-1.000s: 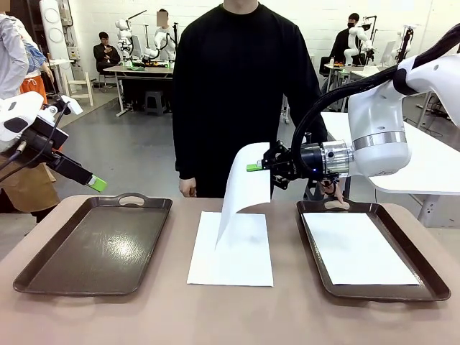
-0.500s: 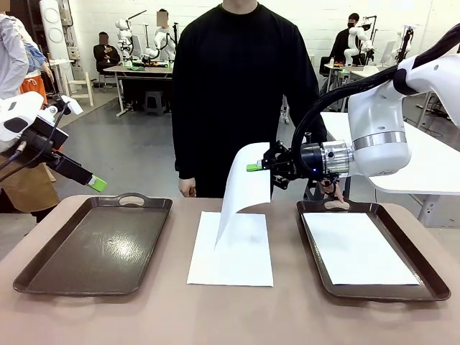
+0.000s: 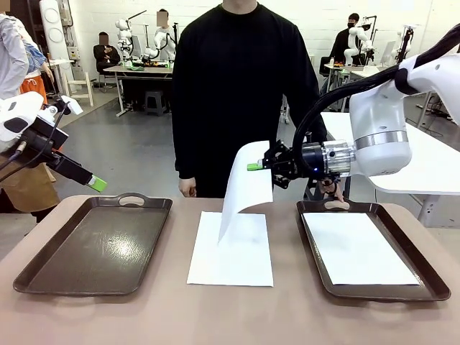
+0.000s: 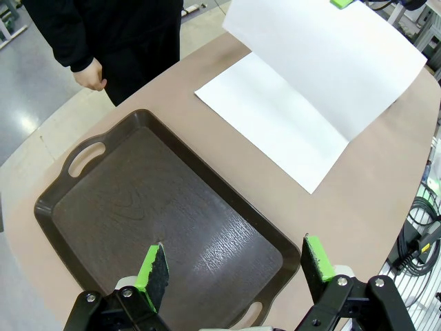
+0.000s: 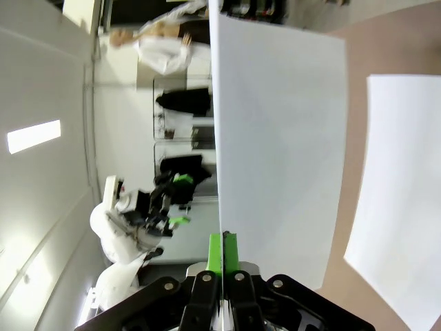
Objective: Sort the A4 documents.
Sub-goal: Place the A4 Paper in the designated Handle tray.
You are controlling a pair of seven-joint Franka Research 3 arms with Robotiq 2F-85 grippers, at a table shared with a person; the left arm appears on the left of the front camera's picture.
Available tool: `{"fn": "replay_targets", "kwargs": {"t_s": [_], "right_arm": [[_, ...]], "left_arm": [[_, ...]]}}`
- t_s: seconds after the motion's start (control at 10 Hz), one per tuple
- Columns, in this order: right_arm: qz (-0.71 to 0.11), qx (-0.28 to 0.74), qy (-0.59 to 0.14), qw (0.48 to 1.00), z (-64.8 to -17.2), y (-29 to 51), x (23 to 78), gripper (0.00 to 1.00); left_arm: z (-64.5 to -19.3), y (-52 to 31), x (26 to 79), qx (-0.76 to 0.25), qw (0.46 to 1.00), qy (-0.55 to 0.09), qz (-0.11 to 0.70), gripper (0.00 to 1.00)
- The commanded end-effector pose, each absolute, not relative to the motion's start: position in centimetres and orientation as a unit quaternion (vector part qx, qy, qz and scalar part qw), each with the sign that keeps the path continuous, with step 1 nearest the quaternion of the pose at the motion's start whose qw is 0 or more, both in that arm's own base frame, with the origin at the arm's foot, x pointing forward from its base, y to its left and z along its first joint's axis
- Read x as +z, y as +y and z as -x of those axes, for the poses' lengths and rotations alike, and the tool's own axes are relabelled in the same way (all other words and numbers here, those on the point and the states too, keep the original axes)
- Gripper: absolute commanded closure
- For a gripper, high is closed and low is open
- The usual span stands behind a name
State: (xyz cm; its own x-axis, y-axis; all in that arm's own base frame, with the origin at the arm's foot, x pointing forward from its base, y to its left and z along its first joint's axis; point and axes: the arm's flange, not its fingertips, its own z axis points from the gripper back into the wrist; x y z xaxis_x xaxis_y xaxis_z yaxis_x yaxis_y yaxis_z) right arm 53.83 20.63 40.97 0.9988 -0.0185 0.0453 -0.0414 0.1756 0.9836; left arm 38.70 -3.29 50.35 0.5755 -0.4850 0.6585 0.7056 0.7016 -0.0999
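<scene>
Brown tabletop (image 3: pixel 230 320) holds the pile of A4 documents (image 3: pixel 231 260) at centre; the right gripper (image 3: pixel 257 167), clamped on one lifted sheet (image 3: pixel 246 188), hangs at one o'clock. Best raise it clear before swinging to the three o'clock tray (image 3: pixel 425 277); the left gripper (image 4: pixel 234 261), fingers apart, hovers over the nine o'clock tray (image 3: pixel 93 244).

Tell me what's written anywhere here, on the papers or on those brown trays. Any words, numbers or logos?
There is no readable text.
The lifted sheet, pinched in the robot's right hand: blank white.
The sheet on the table: blank.
The sheet in the right tray: blank.
The left tray and the right tray: plain dark brown, no label or brand visible.
</scene>
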Motion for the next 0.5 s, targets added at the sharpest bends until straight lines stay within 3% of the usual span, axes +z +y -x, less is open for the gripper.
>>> {"fn": "replay_targets", "kwargs": {"t_s": [0.0,0.4], "right_arm": [[-0.647,0.080,-0.029,0.757,-52.0,15.7,43.6,0.99],[-0.611,0.123,-0.036,0.782,-52.3,6.4,47.0,0.99]], "left_arm": [[-38.8,-3.0,50.1,-0.348,0.864,-0.313,0.185,0.00],[-38.8,-3.0,50.1,-0.348,0.864,-0.313,0.185,0.00]]}}
